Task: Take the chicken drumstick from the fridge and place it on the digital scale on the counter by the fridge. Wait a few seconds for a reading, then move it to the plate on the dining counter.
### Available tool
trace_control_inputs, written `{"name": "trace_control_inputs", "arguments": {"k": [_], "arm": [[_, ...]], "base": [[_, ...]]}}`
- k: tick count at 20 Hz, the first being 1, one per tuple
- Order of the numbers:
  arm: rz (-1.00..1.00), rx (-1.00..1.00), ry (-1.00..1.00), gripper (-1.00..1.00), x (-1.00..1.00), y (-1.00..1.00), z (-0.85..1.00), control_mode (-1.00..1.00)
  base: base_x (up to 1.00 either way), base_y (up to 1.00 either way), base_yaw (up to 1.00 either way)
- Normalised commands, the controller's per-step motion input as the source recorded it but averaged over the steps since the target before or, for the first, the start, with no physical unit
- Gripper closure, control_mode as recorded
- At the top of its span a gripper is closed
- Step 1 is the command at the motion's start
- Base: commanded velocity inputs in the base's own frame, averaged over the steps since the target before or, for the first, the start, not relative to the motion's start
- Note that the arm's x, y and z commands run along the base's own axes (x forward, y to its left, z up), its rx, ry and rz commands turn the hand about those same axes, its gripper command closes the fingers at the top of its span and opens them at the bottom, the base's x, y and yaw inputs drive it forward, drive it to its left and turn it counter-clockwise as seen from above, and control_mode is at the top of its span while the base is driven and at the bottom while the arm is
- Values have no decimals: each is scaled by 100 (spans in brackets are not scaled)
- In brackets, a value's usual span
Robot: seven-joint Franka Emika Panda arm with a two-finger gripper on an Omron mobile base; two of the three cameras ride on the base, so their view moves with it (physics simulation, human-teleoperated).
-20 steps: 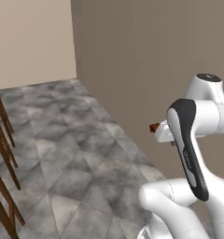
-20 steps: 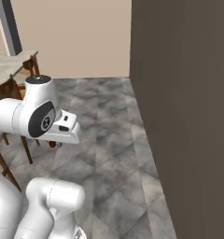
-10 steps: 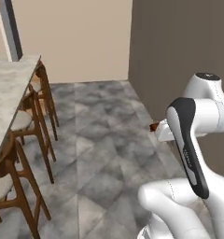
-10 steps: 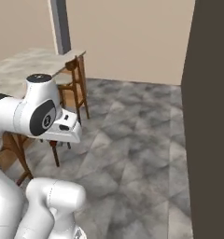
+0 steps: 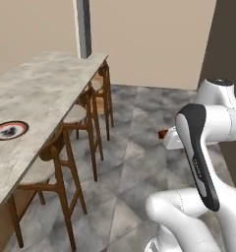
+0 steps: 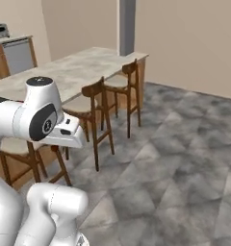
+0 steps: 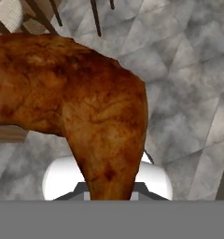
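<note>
Swinging round with my base, both base cameras have left the bare wall and dark side wall of a second ago and now look down the dining counter (image 5: 36, 98) with its row of wooden stools (image 5: 83, 118); that is the camera turning, not the furniture moving. My pincer (image 5: 165, 136) is clenched on the chicken drumstick (image 7: 81, 102), which looms large in the hand view and peeps out as a small brown end in front of my wrist in the left base view, well apart from the dining counter and above the grey floor.

I judge the last step is in hand: carrying the drumstick to the plate (image 5: 10, 130), which lies on the dining counter near its closer end, just behind the nearest stool. Whether the weighing is done I cannot tell from here (the scale is nowhere in these views). Next I need to close on the dining counter, reach over the stool backs without clipping them, and lower the meat onto the plate's pale centre before letting go.
</note>
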Motion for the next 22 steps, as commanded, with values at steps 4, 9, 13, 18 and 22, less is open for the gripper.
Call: {"name": "trace_control_inputs", "arguments": {"k": [4,9,13,18,22], "arm": [[0,0,0,100,0,0,0,100],[0,0,0,100,0,0,0,100],[0,0,0,100,0,0,0,100],[0,0,0,100,0,0,0,100],[0,0,0,100,0,0,0,100]], "base": [[50,9,55],[97,0,66],[100,0,70],[99,-10,71],[50,-79,47]]}}
